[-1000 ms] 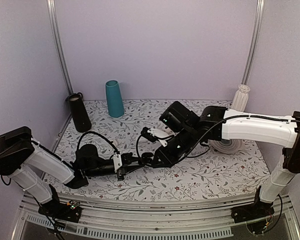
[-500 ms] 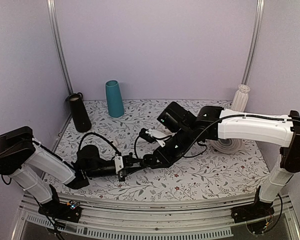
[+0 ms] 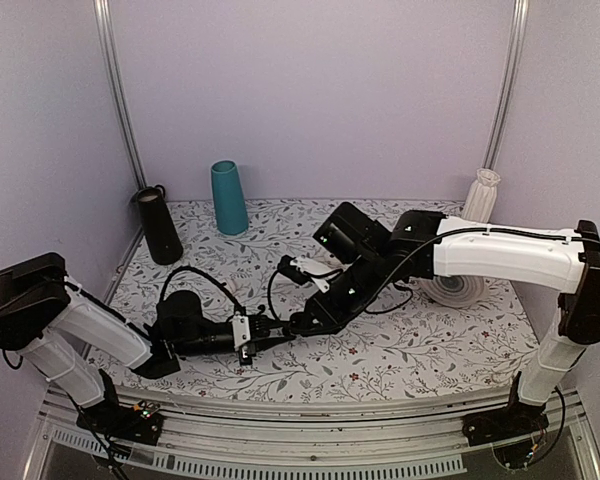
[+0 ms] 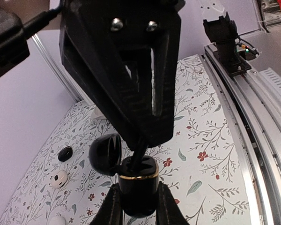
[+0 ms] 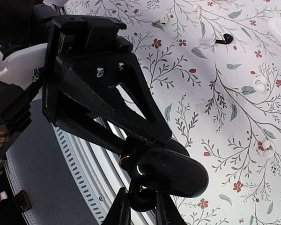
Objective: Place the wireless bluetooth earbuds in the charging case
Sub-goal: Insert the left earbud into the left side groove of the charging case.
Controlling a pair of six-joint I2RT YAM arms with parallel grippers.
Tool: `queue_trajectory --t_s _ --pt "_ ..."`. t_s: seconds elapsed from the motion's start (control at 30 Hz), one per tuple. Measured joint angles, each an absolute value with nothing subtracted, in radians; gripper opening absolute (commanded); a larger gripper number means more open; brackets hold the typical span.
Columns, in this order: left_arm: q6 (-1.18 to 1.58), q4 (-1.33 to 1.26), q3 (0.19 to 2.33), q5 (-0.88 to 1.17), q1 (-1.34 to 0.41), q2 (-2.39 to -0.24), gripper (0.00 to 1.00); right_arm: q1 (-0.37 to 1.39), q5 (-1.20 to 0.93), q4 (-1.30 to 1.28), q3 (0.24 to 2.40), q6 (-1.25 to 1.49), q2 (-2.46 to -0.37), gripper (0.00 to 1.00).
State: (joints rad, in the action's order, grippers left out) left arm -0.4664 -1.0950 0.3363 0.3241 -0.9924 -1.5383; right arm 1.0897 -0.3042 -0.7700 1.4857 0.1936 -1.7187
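A white table cover printed with leaves and red flowers (image 3: 430,350) lies under both arms, with plain lavender walls (image 3: 310,90) behind. The left gripper (image 4: 136,208) is clamped on the small black charging case with a gold band (image 4: 138,180) near the table's front edge, its lid hinged open. The right gripper (image 5: 140,206), nearly closed, pinches a tiny black earbud (image 5: 141,197) at the case's open mouth.

I watch from a top camera high behind the bases, angled down over the floral table (image 3: 430,350), left wrist camera tight on the charging case (image 4: 138,185), looking along the near rail (image 4: 253,117), right wrist camera equally close, sharing that case (image 5: 171,176)
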Motion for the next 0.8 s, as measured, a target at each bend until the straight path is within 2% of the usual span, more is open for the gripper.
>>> queue_trajectory --t_s 0.8 --pt "-0.471 -1.075 0.348 0.317 -1.02 -1.555 0.0 1.082 -0.352 -0.796 1.491 0.198 -1.739 0.07"
